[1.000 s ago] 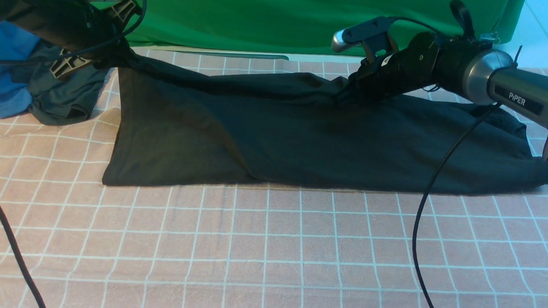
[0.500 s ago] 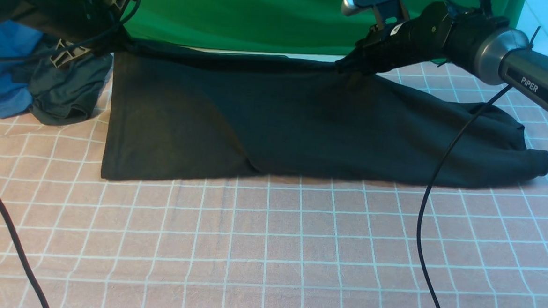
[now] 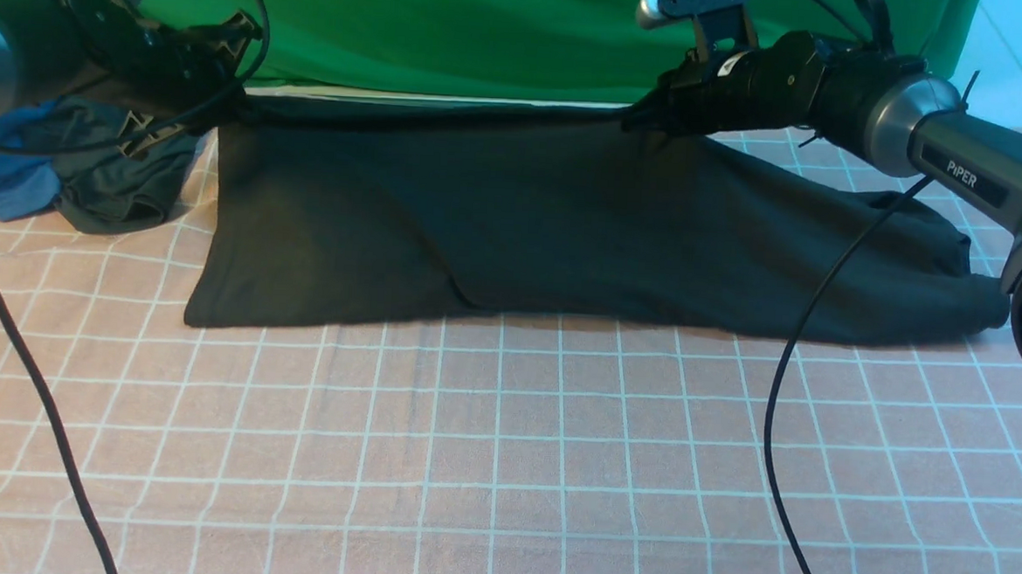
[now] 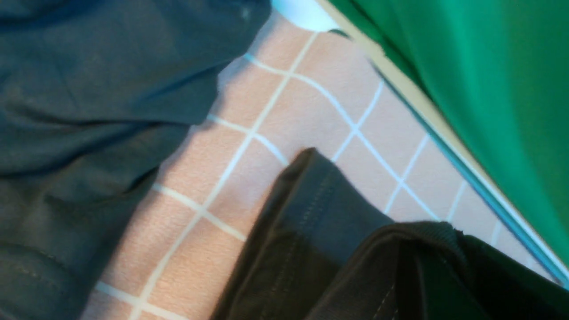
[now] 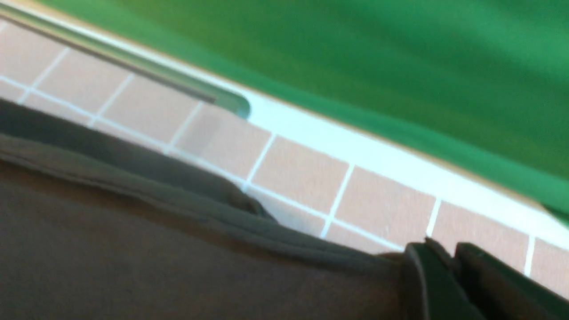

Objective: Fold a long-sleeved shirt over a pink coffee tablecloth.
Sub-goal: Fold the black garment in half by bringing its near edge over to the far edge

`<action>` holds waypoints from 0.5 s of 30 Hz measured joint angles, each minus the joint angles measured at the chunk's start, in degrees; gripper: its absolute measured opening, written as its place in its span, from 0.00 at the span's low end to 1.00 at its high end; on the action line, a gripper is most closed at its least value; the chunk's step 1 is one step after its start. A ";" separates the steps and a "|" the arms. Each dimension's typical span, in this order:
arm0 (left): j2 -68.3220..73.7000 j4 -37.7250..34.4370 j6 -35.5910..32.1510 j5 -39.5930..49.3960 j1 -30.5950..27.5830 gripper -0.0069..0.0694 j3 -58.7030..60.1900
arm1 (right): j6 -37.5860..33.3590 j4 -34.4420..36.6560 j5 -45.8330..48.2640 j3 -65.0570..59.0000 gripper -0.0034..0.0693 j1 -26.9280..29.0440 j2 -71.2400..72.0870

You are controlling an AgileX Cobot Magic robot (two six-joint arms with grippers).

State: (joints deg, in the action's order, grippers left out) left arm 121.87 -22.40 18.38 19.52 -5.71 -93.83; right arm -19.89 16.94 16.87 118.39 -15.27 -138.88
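The left gripper (image 3: 245, 109) was closed on a far-edge fold of the shirt (image 3: 549, 228), and the right gripper (image 3: 638, 123) was closed on the same edge, further toward the sleeve. The step in hand looked like carrying that edge over or drawing it straight; done well, it wanted both arms moving at one pace and height, the span lightly taut, then a low, flat release so that the cloth would not bunch. The shirt ran from the left gripper's three o'clock round to six, and from the right gripper's nine o'clock through six to four, over the pink tablecloth (image 3: 502, 461). A dark garment (image 3: 123, 170) sat near the left gripper, toward eight o'clock.
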 joint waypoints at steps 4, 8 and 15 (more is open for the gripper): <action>0.53 0.55 -0.39 -1.80 0.00 0.24 0.00 | 0.00 -0.04 -1.66 0.00 0.38 -0.23 0.00; 0.17 1.50 -0.54 -2.76 0.00 0.43 0.00 | 0.00 -0.16 -3.38 0.00 0.53 -0.23 0.00; -6.48 5.79 -1.73 14.32 -0.05 0.65 -2.61 | 0.00 -0.22 9.67 0.00 0.41 1.82 7.22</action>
State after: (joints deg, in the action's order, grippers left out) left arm 115.39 -16.61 16.65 33.84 -5.76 -96.44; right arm -19.89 16.72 26.54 118.39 -13.45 -131.66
